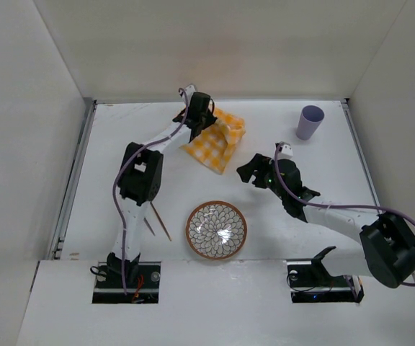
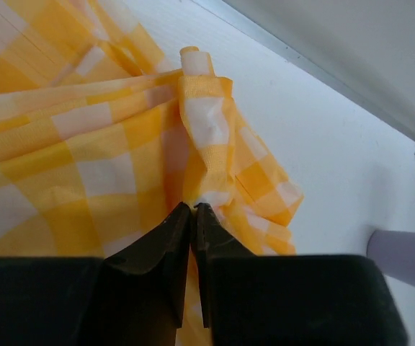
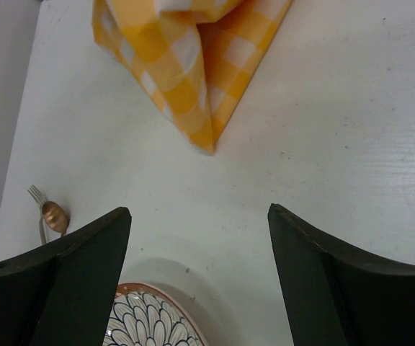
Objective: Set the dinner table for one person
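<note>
Left gripper (image 2: 193,209) is pinched closed on a bunched fold of the checkered cloth (image 2: 85,144), its arm stretched to the top view's upper middle. Right gripper (image 3: 199,210) hangs wide apart, holding nothing. The plate (image 1: 216,229) sits lower centre and the cup (image 1: 310,121) upper right. The dinner table (image 1: 114,137) lies beneath both claws.

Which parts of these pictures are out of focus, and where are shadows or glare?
Left wrist view: the left gripper is soft-edged, the checkered cloth sharp. Right wrist view: the right gripper is blurred; a soft shadow rims the plate. Top view: even light, some glare on the plate.
</note>
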`<state>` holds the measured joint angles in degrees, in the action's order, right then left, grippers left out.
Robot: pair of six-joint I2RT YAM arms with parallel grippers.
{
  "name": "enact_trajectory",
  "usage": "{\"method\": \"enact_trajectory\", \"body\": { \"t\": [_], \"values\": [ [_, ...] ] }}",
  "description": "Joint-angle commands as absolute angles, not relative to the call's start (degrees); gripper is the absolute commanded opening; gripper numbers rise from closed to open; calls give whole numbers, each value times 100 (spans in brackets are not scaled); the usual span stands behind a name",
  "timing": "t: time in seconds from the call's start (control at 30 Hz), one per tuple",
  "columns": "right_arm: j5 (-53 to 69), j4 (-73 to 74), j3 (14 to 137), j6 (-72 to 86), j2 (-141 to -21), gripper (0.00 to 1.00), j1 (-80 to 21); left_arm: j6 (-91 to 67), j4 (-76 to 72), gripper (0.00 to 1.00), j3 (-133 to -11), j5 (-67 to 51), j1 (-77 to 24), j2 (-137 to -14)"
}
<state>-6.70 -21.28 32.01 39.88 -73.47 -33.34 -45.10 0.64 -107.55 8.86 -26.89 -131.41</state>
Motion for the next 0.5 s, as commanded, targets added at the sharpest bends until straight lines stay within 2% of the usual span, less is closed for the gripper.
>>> {"method": "enact_trajectory", "body": {
  "t": [0.0, 0.3, 0.47],
  "values": [
    [-729, -2426, 3322, 3964, -7365, 82, -3274, -4027, -807, 5, -9830, 1387, -2728, -11429],
    [-1090, -2417, 3384, 3955, -7462, 83, -3265, -3709, -1775, 5, -5859, 2959, -3352, -8362],
    [-1222, -2338, 3480, 3947, -7252, 84, -3291, -4024, -1381, 5, -3993, 3980, -3879, -6902]
  ]
}}
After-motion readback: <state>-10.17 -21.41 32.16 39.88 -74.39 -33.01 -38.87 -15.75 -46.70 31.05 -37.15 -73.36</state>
